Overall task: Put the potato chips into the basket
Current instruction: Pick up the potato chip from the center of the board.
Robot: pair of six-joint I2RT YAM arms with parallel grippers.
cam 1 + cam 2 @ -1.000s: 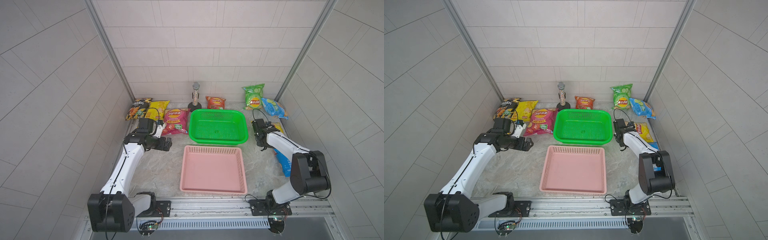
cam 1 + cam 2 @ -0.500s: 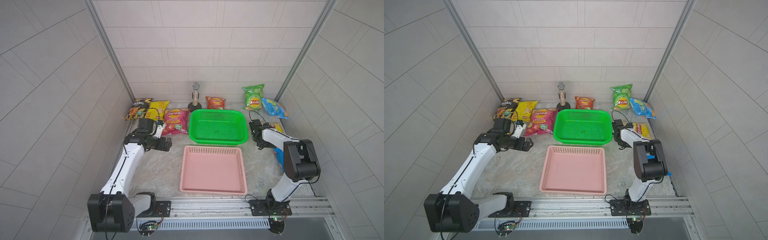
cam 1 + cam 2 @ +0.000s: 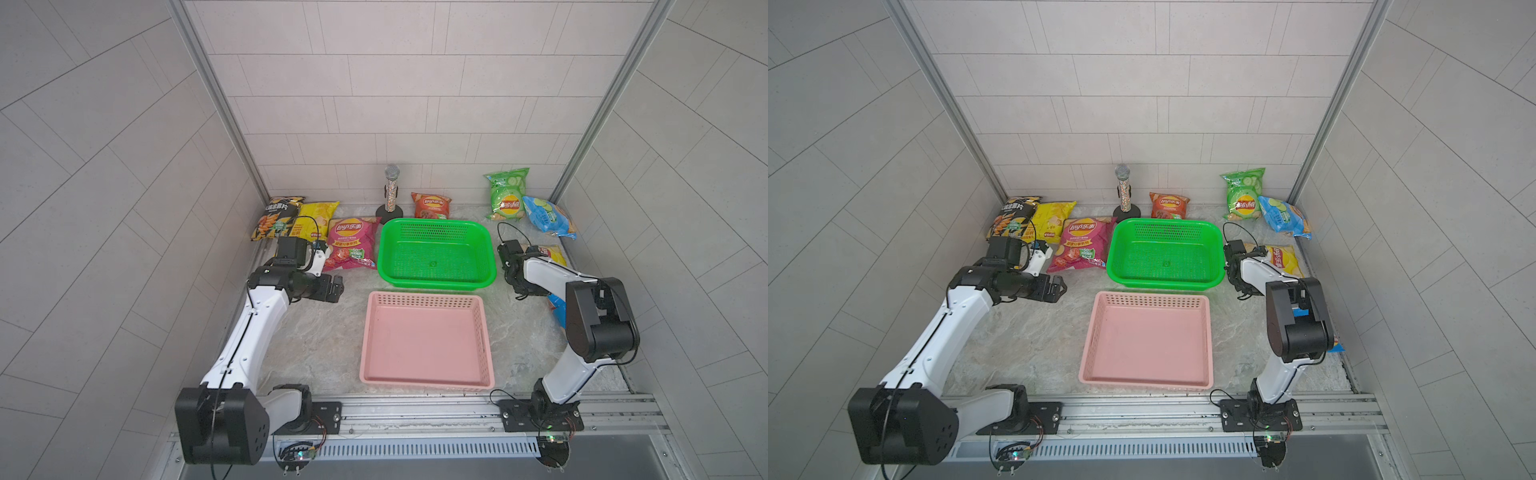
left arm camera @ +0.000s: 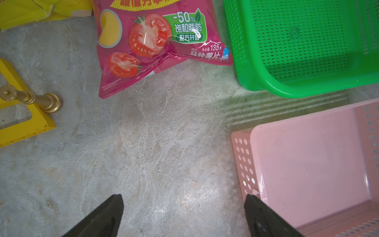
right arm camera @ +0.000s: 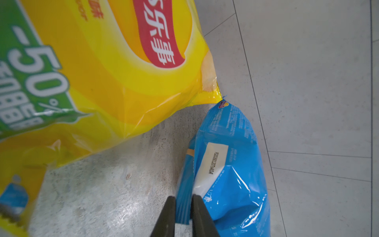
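Right gripper [image 5: 184,197] pinches blue bag [image 5: 238,184] beside yellow "-50%" bag [image 5: 102,82] (four o'clock of green basket [image 3: 436,284]); left gripper [image 4: 183,197] hovers, spread wide.

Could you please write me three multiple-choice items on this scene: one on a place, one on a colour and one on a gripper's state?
1. Where does the magenta chip bag lie?
A) on the table beside the green basket
B) inside the green basket
C) against the back wall

2. What colour is the bag pinched by the right gripper?
A) black
B) blue
C) red-orange

3. How is the left gripper?
A) shut on a bag
B) shut on a basket rim
C) open, holding nothing

Answers:
1 A, it lies flat next to the basket's side.
2 B, the fingers clamp an edge of the blue bag.
3 C, its fingers stand apart over bare table.
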